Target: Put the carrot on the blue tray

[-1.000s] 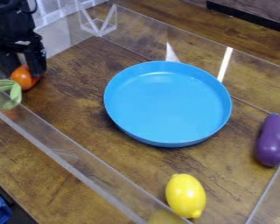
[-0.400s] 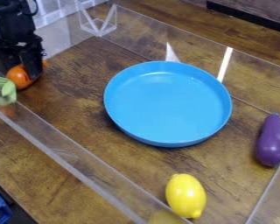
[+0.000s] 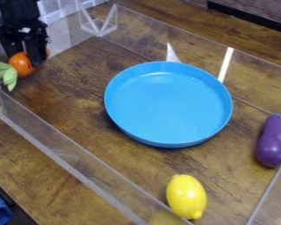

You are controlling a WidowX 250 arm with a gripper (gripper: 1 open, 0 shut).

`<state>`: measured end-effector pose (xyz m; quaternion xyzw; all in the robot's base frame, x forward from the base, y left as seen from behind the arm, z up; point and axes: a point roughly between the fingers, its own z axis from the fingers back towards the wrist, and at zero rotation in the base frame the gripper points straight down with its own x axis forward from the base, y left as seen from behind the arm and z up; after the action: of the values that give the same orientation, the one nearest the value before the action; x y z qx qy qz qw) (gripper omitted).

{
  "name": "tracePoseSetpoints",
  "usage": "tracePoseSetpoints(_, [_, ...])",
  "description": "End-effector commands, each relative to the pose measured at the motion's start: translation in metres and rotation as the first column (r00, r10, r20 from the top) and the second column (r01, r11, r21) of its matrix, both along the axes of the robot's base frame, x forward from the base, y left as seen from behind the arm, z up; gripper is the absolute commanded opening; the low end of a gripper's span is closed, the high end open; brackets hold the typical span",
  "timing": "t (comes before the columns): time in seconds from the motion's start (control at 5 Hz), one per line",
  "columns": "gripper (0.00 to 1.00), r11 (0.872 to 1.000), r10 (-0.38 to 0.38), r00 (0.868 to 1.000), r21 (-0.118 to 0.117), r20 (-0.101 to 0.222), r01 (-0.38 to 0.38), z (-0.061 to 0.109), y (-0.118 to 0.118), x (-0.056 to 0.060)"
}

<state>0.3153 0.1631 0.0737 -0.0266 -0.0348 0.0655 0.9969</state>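
Note:
At the far left, the small orange carrot (image 3: 18, 66) hangs just above the wooden table, its pale green top (image 3: 1, 73) pointing left. My black gripper (image 3: 25, 60) points straight down over it and is shut on the carrot, one finger (image 3: 39, 53) showing on its right side. The big round blue tray (image 3: 167, 102) lies in the middle of the table, well to the right of the gripper, with nothing in it.
A yellow lemon (image 3: 186, 195) lies near the front edge and a purple eggplant (image 3: 270, 140) at the right. A clear plastic wall (image 3: 73, 163) runs along the front left side, and clear panels (image 3: 98, 18) stand at the back.
The jaws closed on the carrot, and the gripper has risen with it, lifting it off the table and slightly toward the back.

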Motion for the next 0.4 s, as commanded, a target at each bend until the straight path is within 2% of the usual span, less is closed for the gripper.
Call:
tracePoseSetpoints(0.0, [0.00,0.998,-0.033,0.995,0.055,0.095,0.028,0.0520,-0.0093,0.0135])
tracePoseSetpoints(0.2, [0.00,0.997,-0.054,0.994,0.056,0.098,0.049,0.0591,-0.0177,0.0166])
